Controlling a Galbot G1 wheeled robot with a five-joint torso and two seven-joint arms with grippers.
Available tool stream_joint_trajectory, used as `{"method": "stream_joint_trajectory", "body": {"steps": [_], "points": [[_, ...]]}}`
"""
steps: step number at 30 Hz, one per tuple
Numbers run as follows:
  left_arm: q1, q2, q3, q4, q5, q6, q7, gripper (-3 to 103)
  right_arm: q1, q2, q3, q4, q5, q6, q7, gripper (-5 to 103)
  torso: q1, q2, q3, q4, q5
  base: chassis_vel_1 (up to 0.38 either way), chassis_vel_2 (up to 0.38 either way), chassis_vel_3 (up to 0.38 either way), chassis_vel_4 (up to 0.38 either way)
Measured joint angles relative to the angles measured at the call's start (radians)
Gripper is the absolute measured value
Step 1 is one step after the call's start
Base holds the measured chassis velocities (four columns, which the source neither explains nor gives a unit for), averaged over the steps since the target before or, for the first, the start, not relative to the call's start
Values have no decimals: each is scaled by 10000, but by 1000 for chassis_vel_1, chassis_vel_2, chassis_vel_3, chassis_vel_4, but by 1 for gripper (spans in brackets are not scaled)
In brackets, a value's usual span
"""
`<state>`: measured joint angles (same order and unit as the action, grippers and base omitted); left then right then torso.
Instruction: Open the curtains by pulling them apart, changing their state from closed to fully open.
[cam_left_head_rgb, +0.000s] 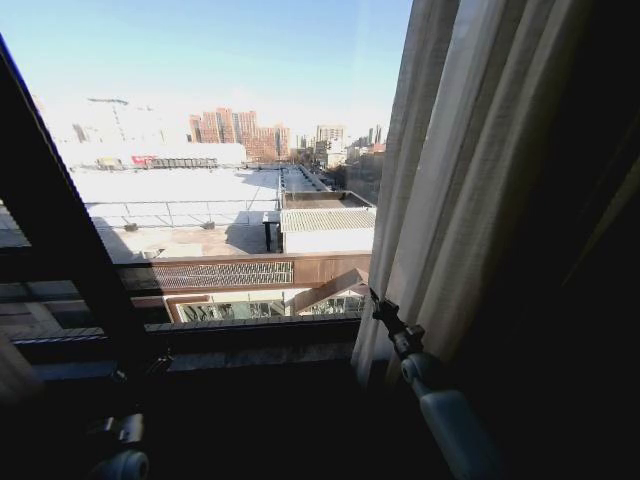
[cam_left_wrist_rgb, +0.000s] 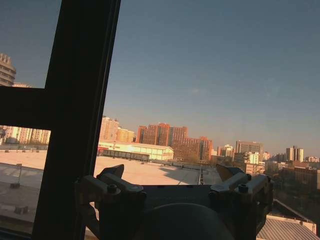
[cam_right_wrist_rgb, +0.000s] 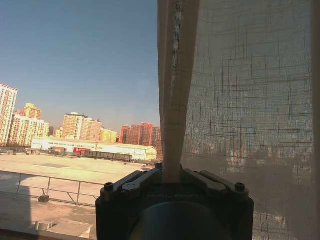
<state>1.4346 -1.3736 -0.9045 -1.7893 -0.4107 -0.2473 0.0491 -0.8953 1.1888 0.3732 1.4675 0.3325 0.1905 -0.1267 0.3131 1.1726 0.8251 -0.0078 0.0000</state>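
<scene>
Operator: Where are the curtains (cam_left_head_rgb: 470, 170)?

Technician: In the head view they are bunched at the right of the window (cam_left_head_rgb: 200, 170), hanging as pleated cream folds from the top edge down to the sill (cam_left_head_rgb: 200, 350). The glass to their left is uncovered and shows rooftops and sky. A dark drape (cam_left_head_rgb: 590, 250) hangs just to their right.

Operator: State of the right pincer (cam_right_wrist_rgb: 171, 176)?

Technician: Clenched on the curtains. In the right wrist view a narrow gathered fold rises from between its two fingers (cam_right_wrist_rgb: 131, 184), with sheer mesh spreading to one side. In the head view the right arm reaches up to the curtains' inner edge, above the sill.

Operator: And the left pincer (cam_left_wrist_rgb: 172, 181)?

Technician: Released. Its fingers (cam_left_wrist_rgb: 111, 181) stand apart in the left wrist view, holding nothing, in front of the dark window frame (cam_left_wrist_rgb: 75, 120) and bare glass. In the head view it sits low at the left.
</scene>
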Motion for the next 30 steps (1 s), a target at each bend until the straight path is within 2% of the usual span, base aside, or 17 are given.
{"method": "stream_joint_trajectory", "body": {"steps": [17, 30], "points": [[0, 0, -1, 0, 0, 0, 0, 100, -30, -232, 193, 80, 436, -186, -137, 0, 0, 0, -1, 1, -1, -38, -40, 35, 38], [-1, 0, -1, 0, 0, 0, 0, 100, 69, -258, 241, -76, 527, -111, -319, 0, -1, 1, 0, 0, 3, -248, -243, 256, 243]]}}
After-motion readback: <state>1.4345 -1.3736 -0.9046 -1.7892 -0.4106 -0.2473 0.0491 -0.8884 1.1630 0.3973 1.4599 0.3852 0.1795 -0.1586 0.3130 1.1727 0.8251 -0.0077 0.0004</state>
